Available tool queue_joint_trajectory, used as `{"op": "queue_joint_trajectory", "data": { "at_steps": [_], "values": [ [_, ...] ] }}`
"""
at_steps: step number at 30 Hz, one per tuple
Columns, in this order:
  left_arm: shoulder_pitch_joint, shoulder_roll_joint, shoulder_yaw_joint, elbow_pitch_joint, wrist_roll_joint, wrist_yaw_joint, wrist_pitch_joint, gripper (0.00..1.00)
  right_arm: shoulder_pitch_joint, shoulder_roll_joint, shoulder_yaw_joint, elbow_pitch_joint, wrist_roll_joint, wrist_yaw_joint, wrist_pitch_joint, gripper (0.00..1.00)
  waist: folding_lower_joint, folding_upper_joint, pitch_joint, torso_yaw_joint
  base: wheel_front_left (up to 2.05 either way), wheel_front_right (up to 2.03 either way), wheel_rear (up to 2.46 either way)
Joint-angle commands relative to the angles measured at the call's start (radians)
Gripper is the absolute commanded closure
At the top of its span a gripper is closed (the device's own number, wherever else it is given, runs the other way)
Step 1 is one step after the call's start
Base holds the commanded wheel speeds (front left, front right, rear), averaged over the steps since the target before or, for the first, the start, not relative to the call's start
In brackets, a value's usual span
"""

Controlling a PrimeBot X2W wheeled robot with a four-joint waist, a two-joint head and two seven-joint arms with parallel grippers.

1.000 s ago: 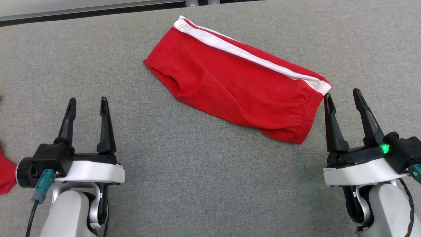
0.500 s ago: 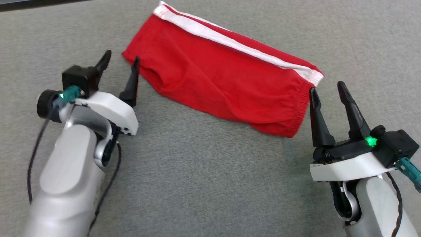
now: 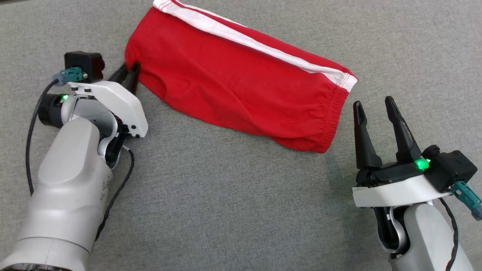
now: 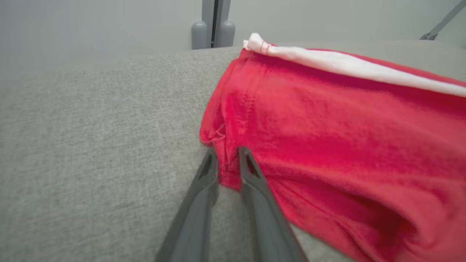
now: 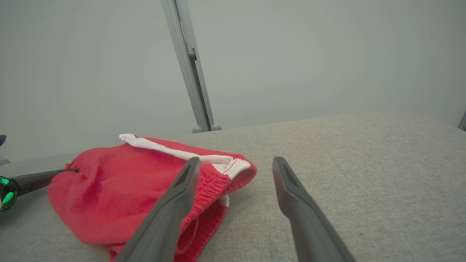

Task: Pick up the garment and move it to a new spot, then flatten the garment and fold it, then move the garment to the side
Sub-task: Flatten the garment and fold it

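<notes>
Nearest the robot, both pale forearms rise from the lower edge of the head view over the grey fabric-covered table (image 3: 226,195). The right gripper (image 3: 372,101) stands with its two dark fingers spread wide and nothing between them; its tips are just beside the gathered elastic waistband (image 3: 335,113) of the garment (image 3: 233,79), not touching it. In the right wrist view that gripper (image 5: 236,160) shows the same wide gap, with the garment (image 5: 120,182) lying to the left of the fingers. The garment is a pair of red shorts with a white stripe (image 3: 241,37) along its far edge. It lies flat on the table, slanting from the upper middle of the head view down toward the right gripper. Further out, the left gripper (image 3: 129,69) is at the garment's left end. In the left wrist view the left gripper (image 4: 227,156) has its fingers drawn close together, with a fold of the red hem pinched between the tips, the cloth resting on the table. Beyond the table's far edge a grey upright post (image 5: 193,72) stands against a plain pale wall.
</notes>
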Motion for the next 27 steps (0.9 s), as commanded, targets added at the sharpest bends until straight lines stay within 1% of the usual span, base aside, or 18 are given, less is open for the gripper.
{"op": "queue_joint_trajectory", "data": {
  "at_steps": [1, 4, 7, 12, 14, 15, 16, 20, 25, 27],
  "values": [
    [0.010, 0.005, -0.013, 0.033, -0.007, -0.002, 0.004, 1.00, -0.009, 0.000, 0.000, 0.001, 0.005, 0.000, -0.008, 0.00, 0.0000, 0.0000, -0.001, 0.002, 0.00, 0.00, 0.00],
    [0.012, 0.008, -0.032, 0.037, -0.016, -0.003, -0.035, 1.00, -0.010, 0.001, -0.004, 0.003, 0.003, 0.000, -0.009, 0.00, 0.0000, 0.0000, -0.006, 0.008, 0.00, 0.00, 0.00],
    [0.046, 0.010, -0.034, 0.026, -0.030, -0.004, -0.098, 1.00, -0.001, 0.001, -0.008, 0.008, -0.001, 0.000, -0.010, 0.00, 0.0000, 0.0000, -0.020, 0.017, 0.00, 0.00, 0.00],
    [0.169, 0.004, -0.026, -0.020, -0.054, -0.005, -0.186, 1.00, 0.030, -0.009, -0.022, 0.015, -0.007, 0.000, -0.010, 0.00, 0.0000, 0.0000, -0.064, 0.047, 0.00, 0.00, 0.00],
    [0.235, 0.002, -0.019, -0.051, -0.066, 0.004, -0.206, 1.00, 0.046, -0.013, -0.024, 0.018, -0.006, 0.000, -0.008, 0.00, 0.0000, 0.0000, -0.086, 0.061, 0.00, 0.00, 0.00],
    [0.235, 0.002, -0.019, -0.051, -0.066, 0.004, -0.206, 1.00, 0.046, -0.013, -0.024, 0.018, -0.006, 0.000, -0.008, 0.00, 0.0000, 0.0000, -0.086, 0.061, 0.00, 0.00, 0.00],
    [0.268, 0.001, -0.014, -0.073, -0.074, 0.008, -0.213, 1.00, 0.053, -0.017, -0.026, 0.017, -0.006, 0.000, -0.005, 0.00, 0.0000, 0.0000, -0.095, 0.068, 0.00, 0.00, 0.00],
    [0.401, -0.004, -0.006, -0.163, -0.092, 0.039, -0.218, 1.00, 0.087, -0.026, -0.041, 0.011, -0.007, 0.000, 0.010, 0.00, 0.0000, 0.0000, -0.138, 0.093, 0.00, 0.00, 0.00],
    [0.533, -0.012, -0.004, -0.293, -0.117, 0.075, -0.172, 1.00, 0.123, -0.032, -0.050, -0.005, -0.008, 0.000, 0.036, 0.00, 0.0000, 0.0000, -0.177, 0.103, 0.00, 0.00, 0.00],
    [0.570, -0.002, -0.003, -0.340, -0.113, 0.098, -0.163, 0.98, 0.133, -0.033, -0.050, -0.012, -0.008, 0.000, 0.046, 0.00, 0.0000, 0.0000, -0.186, 0.103, 0.00, 0.00, 0.00]
  ]
}}
